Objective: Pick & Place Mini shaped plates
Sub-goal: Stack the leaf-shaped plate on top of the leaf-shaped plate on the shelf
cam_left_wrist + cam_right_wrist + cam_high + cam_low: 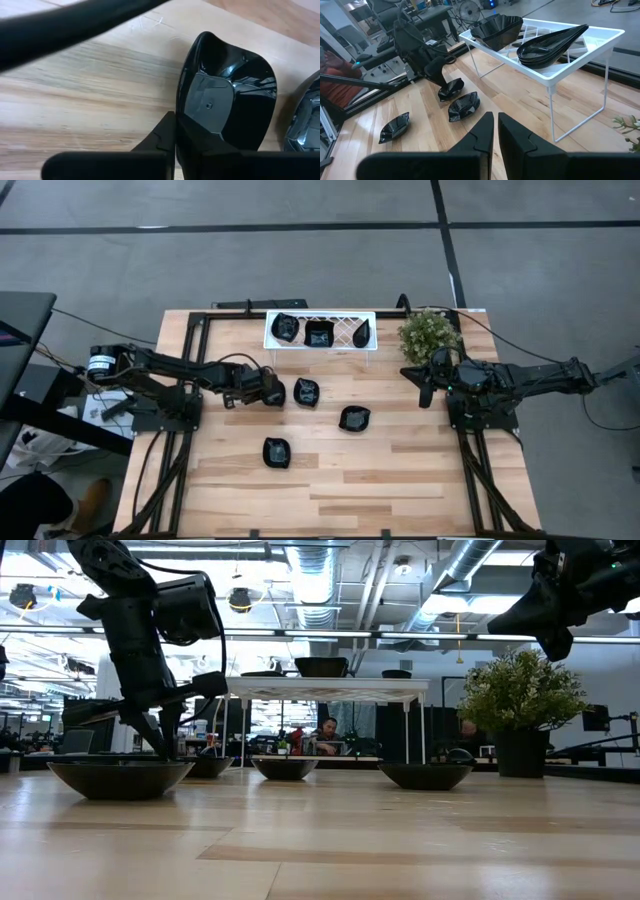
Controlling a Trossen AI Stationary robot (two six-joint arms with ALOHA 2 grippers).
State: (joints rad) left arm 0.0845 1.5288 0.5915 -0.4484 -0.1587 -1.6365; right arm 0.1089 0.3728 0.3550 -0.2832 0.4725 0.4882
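Several glossy black mini shaped plates lie on the wooden table. My left gripper point(268, 390) points down at the left-most one point(274, 393) and is shut on its rim. That plate point(225, 95) stands on its base on the wood. Three more lie loose: one beside it point(306, 391), one further right point(354, 418) and one nearer the front edge point(277, 452). Three stacks of others sit in the white lattice tray point(340, 318) at the far edge. My right gripper point(496, 131) hangs shut and empty above the table's right side, next to the plant. My left gripper pinches the plate's rim point(181, 125) between its two fingers. One finger point(162, 142) is outside the wall and the other is inside the dish. The fingers come from above, pointing steeply down. The plate sits level with its base on the table.
A green potted plant point(430, 335) stands at the far right, next to the tray. The tray stands on thin wire legs point(553, 112). Black frame rails point(190, 370) run along both sides of the table. Bare wood lies toward the near edge.
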